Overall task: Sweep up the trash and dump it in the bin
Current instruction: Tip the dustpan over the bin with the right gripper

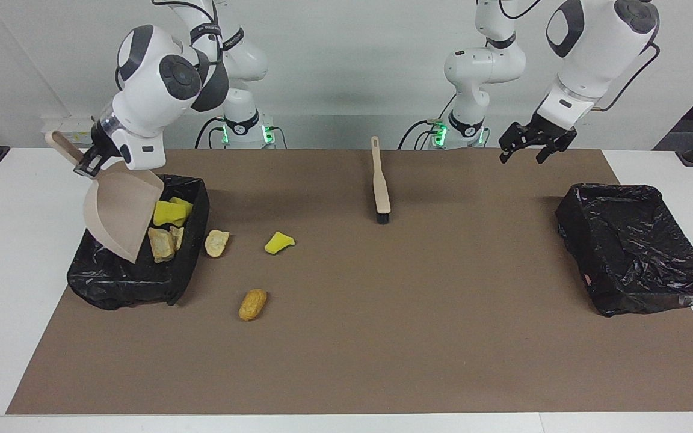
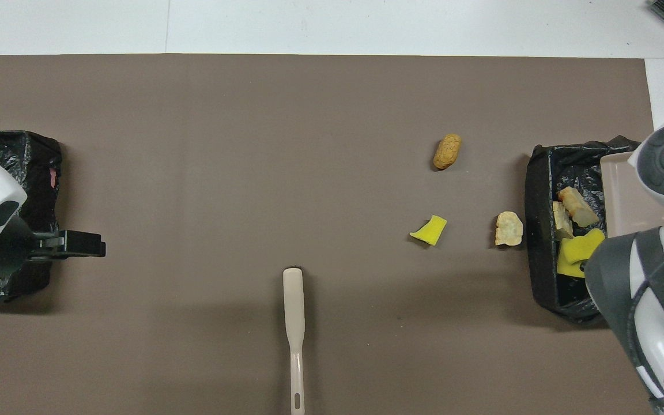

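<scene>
Right gripper (image 1: pixel 95 163) clamped on dustpan (image 1: pixel 119 213) handle, tilted over bin (image 1: pixel 142 282) at frame left, scraps (image 1: pixel 166 228) inside. Left gripper (image 1: pixel 533 144) spread, upper right, holding nothing.

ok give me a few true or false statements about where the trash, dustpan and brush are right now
1. The right gripper holds the dustpan tilted over a bin. True.
2. The left gripper is shut on the brush. False: it is open, and the brush lies alone on the mat.
3. Three scraps lie on the mat outside the bins. True: a yellow scrap, a beige scrap and a brown scrap.
4. The dustpan holds four scraps. False: it looks empty; scraps lie in the bin under it.
</scene>
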Motion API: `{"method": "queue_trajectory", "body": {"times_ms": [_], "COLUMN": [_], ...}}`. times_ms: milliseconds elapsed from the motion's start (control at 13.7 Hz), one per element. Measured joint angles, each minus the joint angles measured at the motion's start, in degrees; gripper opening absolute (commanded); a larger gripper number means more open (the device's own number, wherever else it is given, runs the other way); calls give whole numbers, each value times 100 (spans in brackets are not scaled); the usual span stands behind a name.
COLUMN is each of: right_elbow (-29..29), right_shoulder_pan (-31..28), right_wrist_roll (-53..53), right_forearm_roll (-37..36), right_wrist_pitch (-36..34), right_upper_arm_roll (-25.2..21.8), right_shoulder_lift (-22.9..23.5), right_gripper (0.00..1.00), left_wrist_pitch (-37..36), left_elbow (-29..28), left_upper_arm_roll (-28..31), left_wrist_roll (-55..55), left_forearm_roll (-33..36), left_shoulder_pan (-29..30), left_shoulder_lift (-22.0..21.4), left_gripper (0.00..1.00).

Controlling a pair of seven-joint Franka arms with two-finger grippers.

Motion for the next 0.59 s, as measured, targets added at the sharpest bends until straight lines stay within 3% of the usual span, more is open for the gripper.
{"method": "queue_trajectory", "body": {"times_ms": [439, 586], "right_elbow": [355, 431], "right_shoulder_pan": [1, 3], "right_wrist_roll": [-138, -94], "right_forearm_roll": [281, 707], "right_wrist_pitch": [-258, -258], "right_upper_arm_roll": [-2, 8], "right_shoulder_lift": [-120, -120], "right_gripper": [0, 0], "left_wrist_pitch": [-142, -143], "left_elbow": [1154, 1355], "left_upper_arm_roll": [-4, -4], "left_wrist_roll": [178, 427], "left_forearm_roll": [415, 503], "left_shoulder_pan": [200, 236], "left_shoulder_lift": [847, 1019], "left_gripper": [100, 100]}}
